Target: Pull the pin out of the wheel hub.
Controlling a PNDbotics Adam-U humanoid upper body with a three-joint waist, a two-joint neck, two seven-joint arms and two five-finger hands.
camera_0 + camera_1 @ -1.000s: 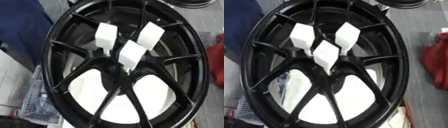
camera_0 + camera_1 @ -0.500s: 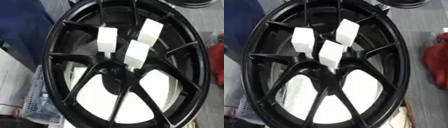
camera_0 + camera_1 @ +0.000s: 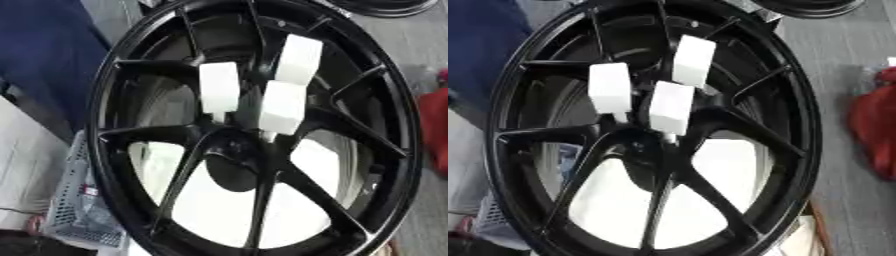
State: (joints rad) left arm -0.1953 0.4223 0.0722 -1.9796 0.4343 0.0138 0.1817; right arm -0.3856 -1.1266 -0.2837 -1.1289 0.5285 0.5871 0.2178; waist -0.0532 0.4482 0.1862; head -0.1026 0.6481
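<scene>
A large black spoked wheel [image 3: 398, 150] fills both views, with its hub [image 3: 229, 150] near the middle. Three white block-shaped pins stand out of the hub area just above its centre. One is on the left [image 3: 219, 87], one at the upper right [image 3: 299, 59] and one in front nearest the hub [image 3: 283, 106]. The narrow stems of the left and front pins reach down to the hub. Neither robot hand shows in either view.
Dark blue cloth [image 3: 44, 50] lies at the upper left. A grey mesh basket [image 3: 79, 220] sits at the lower left beside the rim. A red thing [image 3: 877, 125] lies on the grey floor at the right. Part of another black wheel [image 3: 385, 5] shows at the top.
The wheel has turned slightly, while the background has stayed in place. The three white pins keep their places on the wheel.
</scene>
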